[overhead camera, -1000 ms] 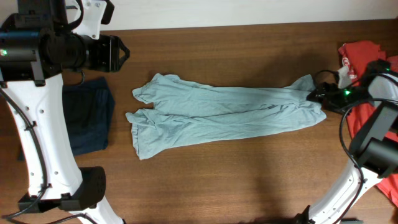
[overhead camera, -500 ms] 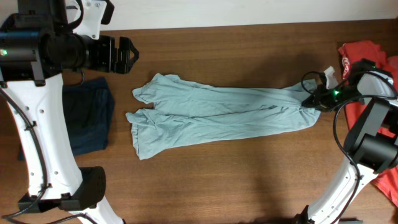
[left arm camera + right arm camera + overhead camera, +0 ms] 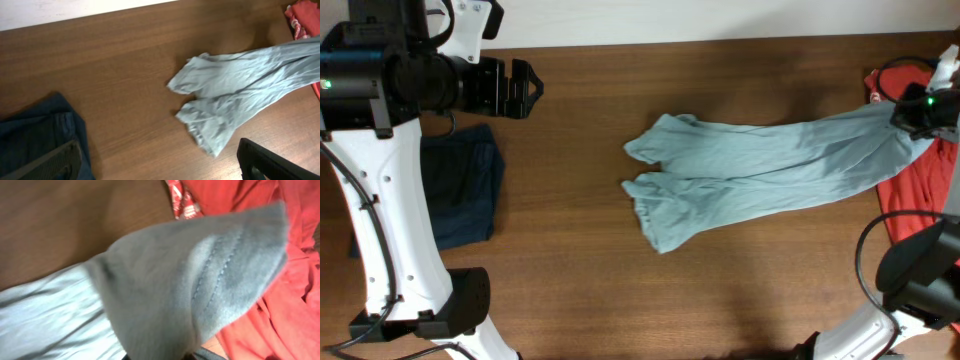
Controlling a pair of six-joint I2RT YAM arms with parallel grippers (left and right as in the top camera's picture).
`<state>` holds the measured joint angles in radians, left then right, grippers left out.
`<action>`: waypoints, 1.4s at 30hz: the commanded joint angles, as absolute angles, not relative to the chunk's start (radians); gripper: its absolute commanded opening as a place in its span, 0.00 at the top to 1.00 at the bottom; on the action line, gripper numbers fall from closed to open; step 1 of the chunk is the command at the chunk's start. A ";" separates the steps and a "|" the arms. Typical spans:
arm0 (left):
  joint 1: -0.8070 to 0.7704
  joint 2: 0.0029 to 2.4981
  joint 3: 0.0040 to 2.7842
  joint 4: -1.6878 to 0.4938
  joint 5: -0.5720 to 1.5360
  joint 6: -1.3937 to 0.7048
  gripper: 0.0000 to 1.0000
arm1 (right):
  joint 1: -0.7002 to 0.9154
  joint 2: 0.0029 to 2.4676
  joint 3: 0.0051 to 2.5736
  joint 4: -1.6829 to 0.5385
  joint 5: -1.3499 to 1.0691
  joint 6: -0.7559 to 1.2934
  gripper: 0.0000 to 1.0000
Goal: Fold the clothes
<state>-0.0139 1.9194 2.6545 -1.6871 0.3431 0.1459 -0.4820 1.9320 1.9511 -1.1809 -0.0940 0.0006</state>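
One T-shirt (image 3: 760,175) end clamped in right end effector (image 3: 910,115); left end effector (image 3: 528,88) apart. Layout step; next, spread flat.

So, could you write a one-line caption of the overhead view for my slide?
Right gripper shut on one end of the grey-blue T-shirt, its other end lying on the table.
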 commanded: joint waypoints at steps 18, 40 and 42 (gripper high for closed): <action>-0.012 1.898 2.656 -1.687 0.344 0.155 0.01 | 0.298 2.028 1.921 -1.193 -0.094 0.144 0.95; -0.012 1.898 2.656 -1.687 0.344 0.155 0.01 | -0.026 2.048 1.962 -1.243 -0.269 -0.025 0.04; -0.012 1.898 2.656 -1.687 0.344 0.155 0.01 | -0.123 2.071 1.958 -1.245 -0.356 -0.057 0.05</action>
<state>-0.0139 1.9194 2.6545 -1.6867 0.3412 0.1459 -0.0143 2.0762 1.9484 -1.2308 -0.1802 0.0399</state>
